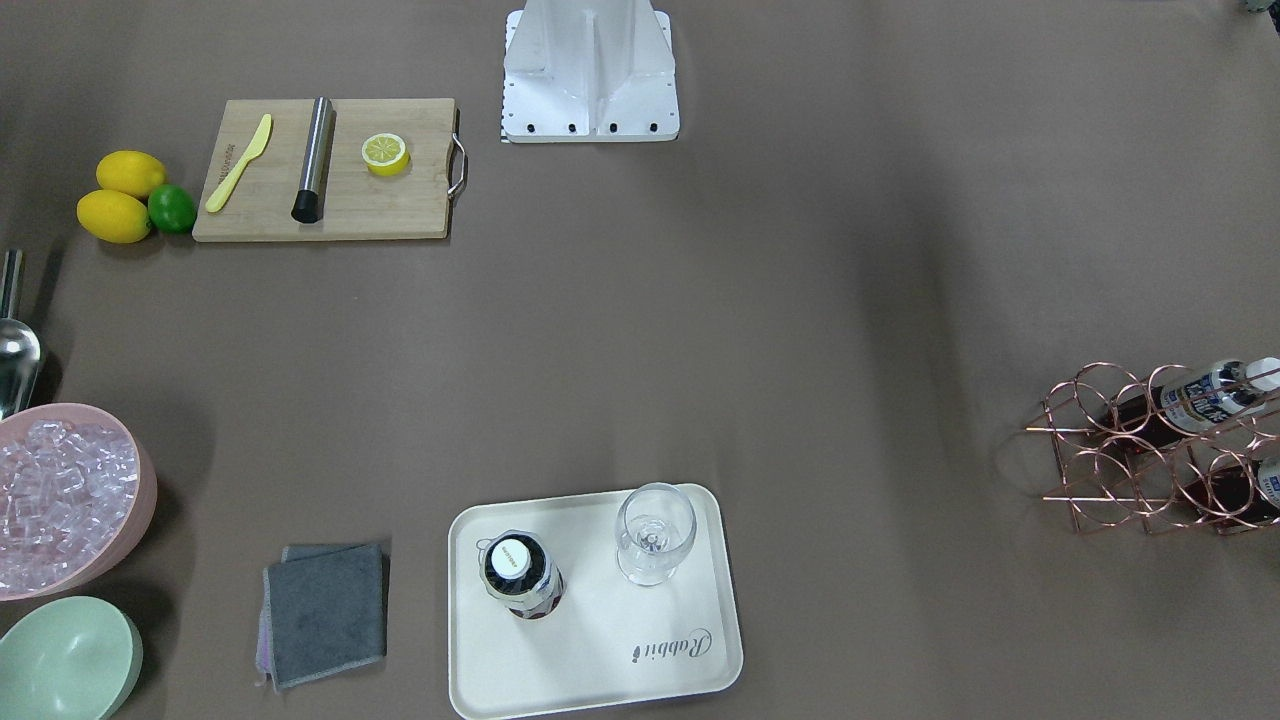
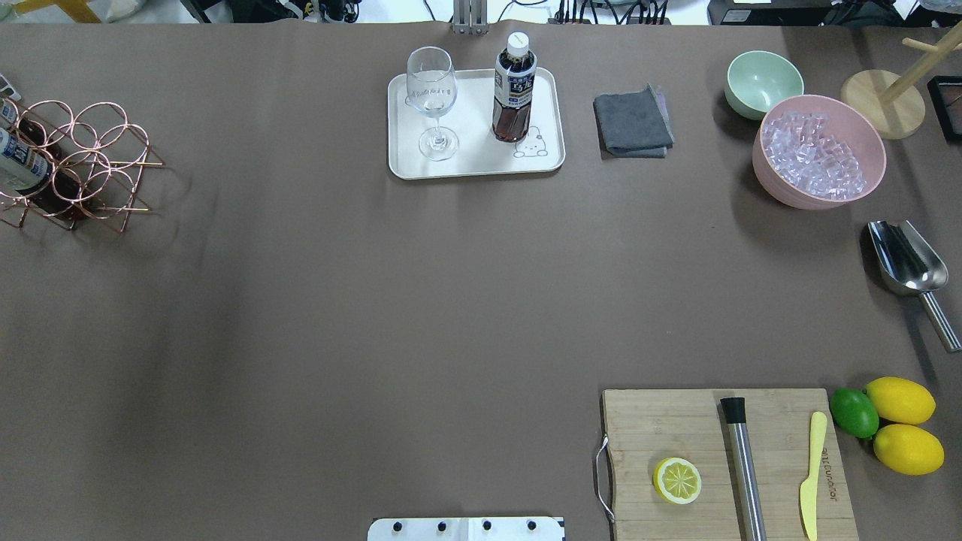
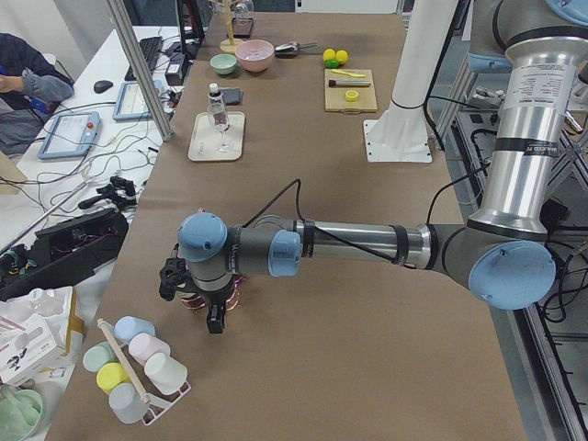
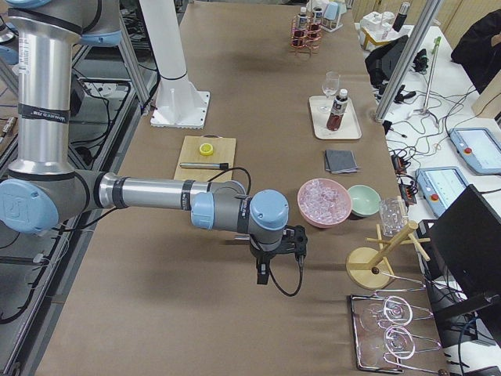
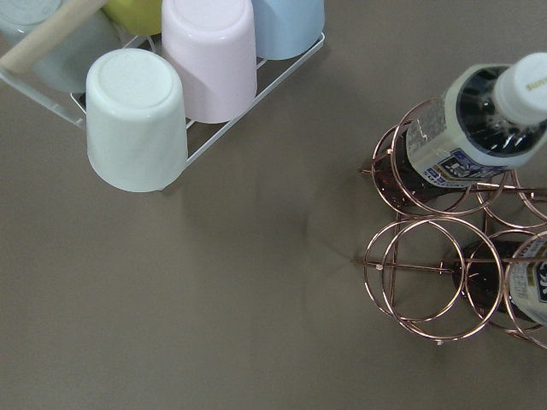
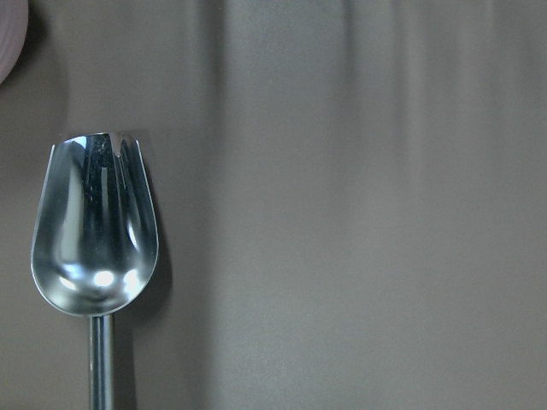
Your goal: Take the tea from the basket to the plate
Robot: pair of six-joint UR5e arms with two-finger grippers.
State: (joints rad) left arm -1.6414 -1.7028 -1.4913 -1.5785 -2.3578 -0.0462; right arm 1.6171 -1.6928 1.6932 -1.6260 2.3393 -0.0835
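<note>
One tea bottle [image 2: 514,90] stands upright on the cream plate [image 2: 473,161] beside a clear stemmed glass [image 2: 432,98]. It also shows in the front view [image 1: 523,575] on the plate [image 1: 600,650]. The copper wire basket [image 2: 83,165] lies at the table's left end with two more tea bottles in it [image 5: 479,128] [image 5: 534,282]. My left gripper [image 3: 197,303] hovers over the basket; I cannot tell if it is open. My right gripper [image 4: 275,252] hangs over the table's right end above the steel scoop [image 6: 94,231]; I cannot tell its state.
A wooden cutting board [image 2: 676,421] holds a lemon half [image 2: 677,480], a steel rod [image 2: 744,466] and a yellow knife [image 2: 810,473]. Lemons and a lime [image 2: 853,412] lie beside it. A pink ice bowl [image 2: 819,154], mint bowl [image 2: 763,81], grey cloth [image 2: 633,120] and cup rack [image 5: 171,94] stand around.
</note>
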